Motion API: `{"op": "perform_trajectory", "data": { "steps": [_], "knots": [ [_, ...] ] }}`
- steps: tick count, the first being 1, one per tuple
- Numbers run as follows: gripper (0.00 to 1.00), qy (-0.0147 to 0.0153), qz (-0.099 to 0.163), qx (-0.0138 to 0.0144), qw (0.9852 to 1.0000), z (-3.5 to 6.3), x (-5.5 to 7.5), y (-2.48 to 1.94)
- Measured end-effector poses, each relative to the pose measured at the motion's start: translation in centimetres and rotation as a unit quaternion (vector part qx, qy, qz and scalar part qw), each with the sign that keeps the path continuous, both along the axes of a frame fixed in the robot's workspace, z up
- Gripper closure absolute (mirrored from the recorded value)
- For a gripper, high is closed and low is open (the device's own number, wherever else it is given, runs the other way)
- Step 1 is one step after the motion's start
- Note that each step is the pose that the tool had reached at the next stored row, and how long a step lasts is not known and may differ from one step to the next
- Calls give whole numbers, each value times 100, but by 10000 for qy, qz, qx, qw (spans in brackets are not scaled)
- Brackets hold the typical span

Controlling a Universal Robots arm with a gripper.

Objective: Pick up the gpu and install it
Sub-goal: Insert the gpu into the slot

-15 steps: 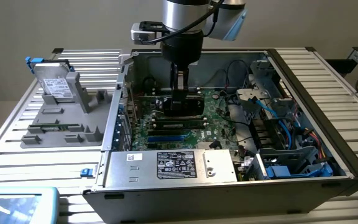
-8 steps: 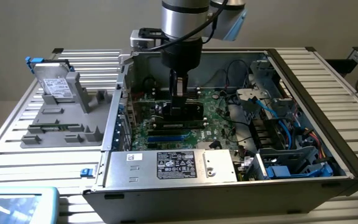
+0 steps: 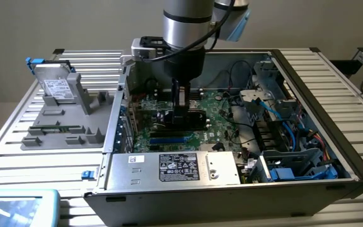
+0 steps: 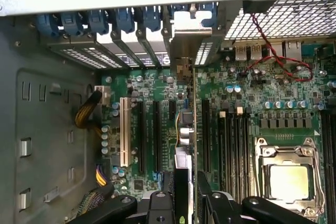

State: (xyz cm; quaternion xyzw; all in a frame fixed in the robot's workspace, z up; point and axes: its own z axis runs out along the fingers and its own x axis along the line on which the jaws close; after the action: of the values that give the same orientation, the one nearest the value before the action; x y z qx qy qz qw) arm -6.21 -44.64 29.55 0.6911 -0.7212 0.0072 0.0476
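Exterior view: the arm stands straight down into the open case (image 3: 325, 111). The gripper (image 3: 180, 109) is clamped narrow on the gpu (image 3: 193, 120). The card is held on edge, black face out, low over the motherboard (image 3: 216, 120) near mid-board. Can't tell if it is seated. At the exterior view's left, outside the case, a grey tray (image 3: 74, 135) carries a hard drive (image 3: 56, 87) propped upright. The power supply (image 3: 175, 168) sits along the case's near wall.

Wrist view: looking down the card's length. The gpu (image 4: 185, 61) shows edge-on, a thin line between the gripper (image 4: 186, 205) fingers (image 4: 215, 205), one pressed to each side. Its silvery bracket end is up against the rear wall, among the blue latches (image 4: 126, 19). Black slots (image 4: 140, 135) run parallel on one side of the card, the CPU socket (image 4: 289, 179) well off on the other.
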Motion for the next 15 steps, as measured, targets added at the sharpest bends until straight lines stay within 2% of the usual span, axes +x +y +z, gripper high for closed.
{"op": "perform_trajectory", "data": {
  "steps": [8,15],
  "knots": [
    [72,1,-6,-1,10000,-110,-39,-17],
    [72,-14,-47,1,10000,-148,-74,-17]
  ]
}}
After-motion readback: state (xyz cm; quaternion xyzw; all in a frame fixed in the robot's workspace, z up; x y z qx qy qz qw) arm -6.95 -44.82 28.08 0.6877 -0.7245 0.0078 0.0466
